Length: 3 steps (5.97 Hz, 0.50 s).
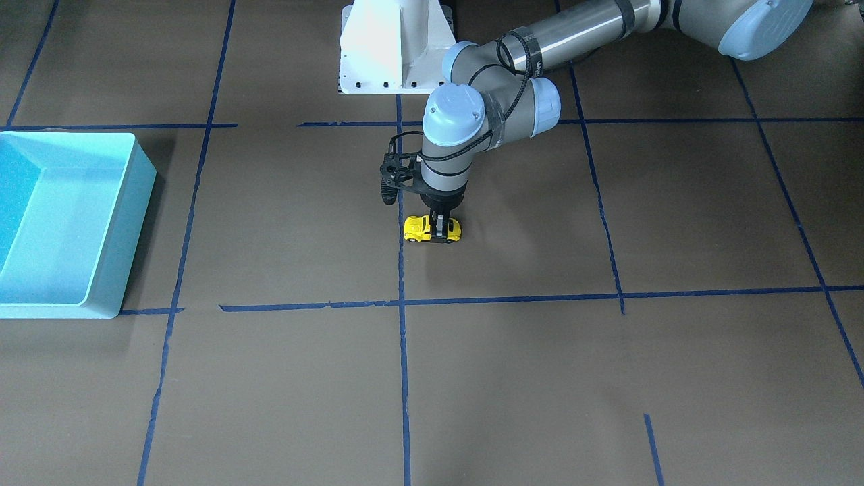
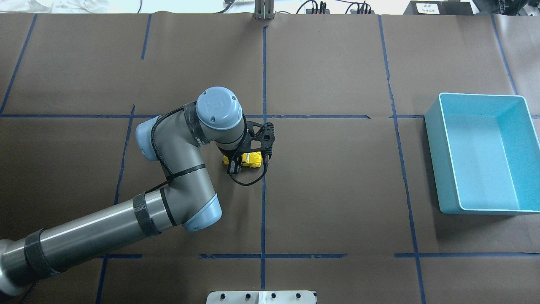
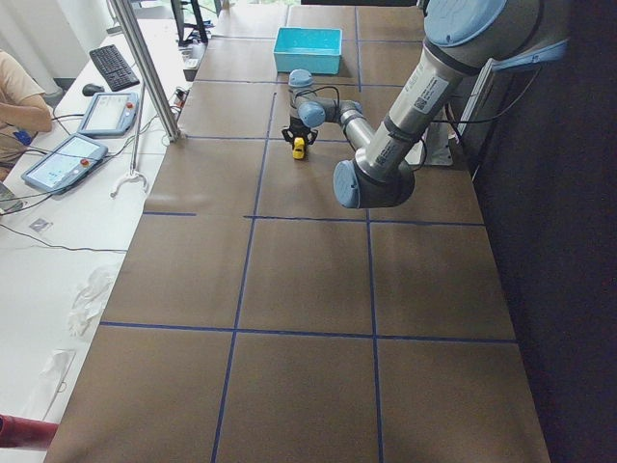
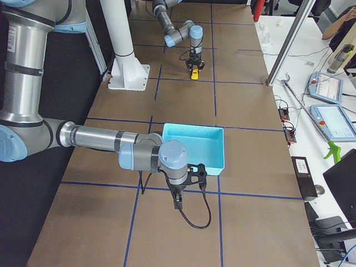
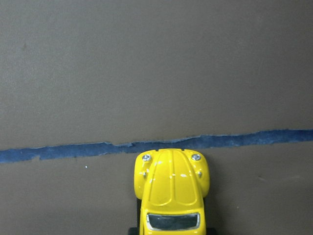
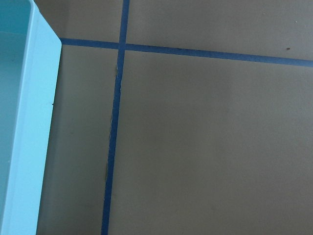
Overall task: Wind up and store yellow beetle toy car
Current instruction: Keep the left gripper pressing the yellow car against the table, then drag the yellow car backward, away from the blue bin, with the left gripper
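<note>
The yellow beetle toy car (image 1: 417,228) stands on its wheels on the brown table near the middle, beside a blue tape line. My left gripper (image 1: 440,229) points straight down over it with its fingers closed on the car's sides. The car also shows in the overhead view (image 2: 252,158) and fills the bottom of the left wrist view (image 5: 172,186), nose toward the tape. My right gripper (image 4: 177,204) hangs low over the table just in front of the light blue bin (image 4: 194,142); I cannot tell whether it is open or shut.
The light blue bin (image 2: 432,139) holds nothing and sits at the table's right side; its wall shows in the right wrist view (image 6: 29,122). The robot's white base (image 1: 395,47) stands behind the car. Blue tape lines grid the brown table.
</note>
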### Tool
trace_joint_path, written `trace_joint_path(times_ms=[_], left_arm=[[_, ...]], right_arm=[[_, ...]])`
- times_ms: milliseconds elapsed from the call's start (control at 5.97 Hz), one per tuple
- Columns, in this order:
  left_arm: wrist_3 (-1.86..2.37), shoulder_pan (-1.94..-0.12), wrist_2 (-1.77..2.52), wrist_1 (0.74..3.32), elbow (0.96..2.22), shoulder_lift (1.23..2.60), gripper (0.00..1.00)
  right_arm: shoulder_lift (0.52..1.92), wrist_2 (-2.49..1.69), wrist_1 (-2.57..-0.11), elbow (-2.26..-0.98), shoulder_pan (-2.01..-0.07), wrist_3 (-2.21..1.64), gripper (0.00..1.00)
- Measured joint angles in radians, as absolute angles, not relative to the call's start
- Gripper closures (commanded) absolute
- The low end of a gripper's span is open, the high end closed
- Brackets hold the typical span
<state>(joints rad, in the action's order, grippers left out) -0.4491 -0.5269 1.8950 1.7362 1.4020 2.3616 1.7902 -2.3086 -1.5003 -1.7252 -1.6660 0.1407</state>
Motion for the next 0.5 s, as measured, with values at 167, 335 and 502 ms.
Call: trace_joint_path(times_ms=[167,335,502], left_arm=[[-0.449,-0.529,1.895,1.737,1.406,2.354,0.86],[-0.449,-0.531,1.894,1.737,1.412,2.346,0.86],[-0.449,-0.533,1.894,1.736,1.419,2.339,0.86]], right_arm=[[1.790,-2.309,-1.500,-1.726,-1.666,0.140,0.00],[1.790,-2.309,-1.500,-1.726,-1.666,0.141,0.00],[1.790,-2.309,-1.500,-1.725,-1.666,0.141,0.00]])
